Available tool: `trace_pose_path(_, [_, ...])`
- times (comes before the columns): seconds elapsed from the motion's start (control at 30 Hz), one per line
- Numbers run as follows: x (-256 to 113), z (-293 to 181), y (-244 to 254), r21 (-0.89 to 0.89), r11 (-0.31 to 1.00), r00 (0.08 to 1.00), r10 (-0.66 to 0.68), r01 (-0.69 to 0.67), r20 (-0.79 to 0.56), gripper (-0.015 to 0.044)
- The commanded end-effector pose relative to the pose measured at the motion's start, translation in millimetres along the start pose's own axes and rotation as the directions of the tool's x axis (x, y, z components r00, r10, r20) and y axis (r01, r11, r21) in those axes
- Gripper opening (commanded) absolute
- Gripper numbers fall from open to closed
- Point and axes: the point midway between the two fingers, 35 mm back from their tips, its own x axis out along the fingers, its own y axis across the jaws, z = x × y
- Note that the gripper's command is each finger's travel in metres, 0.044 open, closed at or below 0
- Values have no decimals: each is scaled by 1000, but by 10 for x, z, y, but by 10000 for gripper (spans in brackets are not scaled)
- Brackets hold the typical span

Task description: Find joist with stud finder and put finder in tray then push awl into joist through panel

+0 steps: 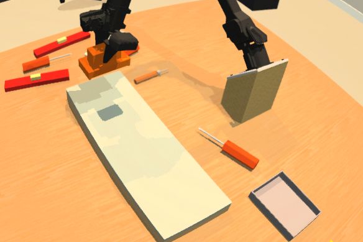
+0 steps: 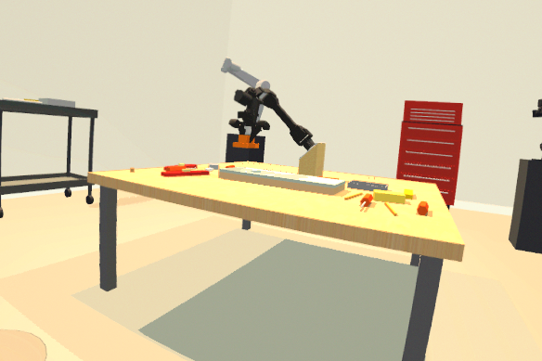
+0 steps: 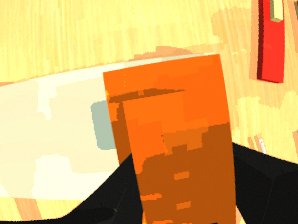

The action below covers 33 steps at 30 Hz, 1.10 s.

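My gripper (image 1: pixel 101 51) (image 2: pixel 248 134) (image 3: pixel 176 151) is shut on the orange stud finder (image 1: pixel 104 66) (image 2: pixel 246 143) (image 3: pixel 175 100). The stud finder is held in the air near the far end of the pale floor panel (image 1: pixel 149 156) (image 2: pixel 283 179) (image 3: pixel 30 135), apart from its top. A grey-blue patch (image 1: pixel 110 112) (image 3: pixel 103 127), apparently a shadow, shows on the panel. A red-orange-handled tool (image 1: pixel 240 154) with a thin shaft, seemingly a screwdriver, lies right of the panel. The tray (image 1: pixel 268 216) (image 2: pixel 367 186) holds nothing visible in the top view. The joist is hidden.
A smaller orange-handled tool (image 1: pixel 146 77) lies beside the panel's far end. Two red levels (image 1: pixel 51 78) (image 1: pixel 48 48) and another orange-handled tool (image 1: pixel 35 63) lie left. A tan block (image 1: pixel 262 91) stands under the arm's lower link. A yellow block (image 2: pixel 389 196) lies near the tray.
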Motion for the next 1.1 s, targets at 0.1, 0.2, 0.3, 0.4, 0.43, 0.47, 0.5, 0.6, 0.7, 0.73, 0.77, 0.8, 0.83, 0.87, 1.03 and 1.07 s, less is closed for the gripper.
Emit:
trace_pose_path(0.1, [-28,247,654,-150,985,995,94,-88,30,0])
trace_pose_path(0.2, [-40,321,961,-219,968,991,132,-122,35,0])
trace_pose_path(0.3, [-60,372,1271,-288,946,985,169,-152,35,0])
trace_pose_path(0.4, [-86,399,1584,-355,918,978,204,-180,32,0])
trace_pose_path(0.43, [-96,402,1688,-377,907,976,215,-188,30,0])
trace_pose_path(0.47, [-106,403,1793,-399,896,974,226,-196,28,0])
trace_pose_path(0.5, [-117,401,1897,-420,884,971,236,-204,26,0])
trace_pose_path(0.6, [-152,380,2208,-484,846,964,265,-225,16,0])
trace_pose_path(0.7, [-189,335,2515,-544,803,957,291,-243,3,0])
trace_pose_path(0.73, [-201,314,2616,-564,788,954,299,-248,-2,0])
trace_pose_path(0.77, [-214,292,2717,-583,772,952,307,-253,-7,0])
trace_pose_path(0.8, [-227,266,2816,-601,756,949,314,-258,-12,0])
trace_pose_path(0.83, [-239,238,2915,-620,740,947,321,-262,-18,0])
trace_pose_path(0.87, [-251,207,3013,-638,723,945,327,-266,-23,0])
trace_pose_path(1.03, [-310,18,3485,-721,633,934,353,-282,-56,0])
trace_pose_path(1.07, [-320,-27,3576,-736,614,932,357,-285,-63,0])
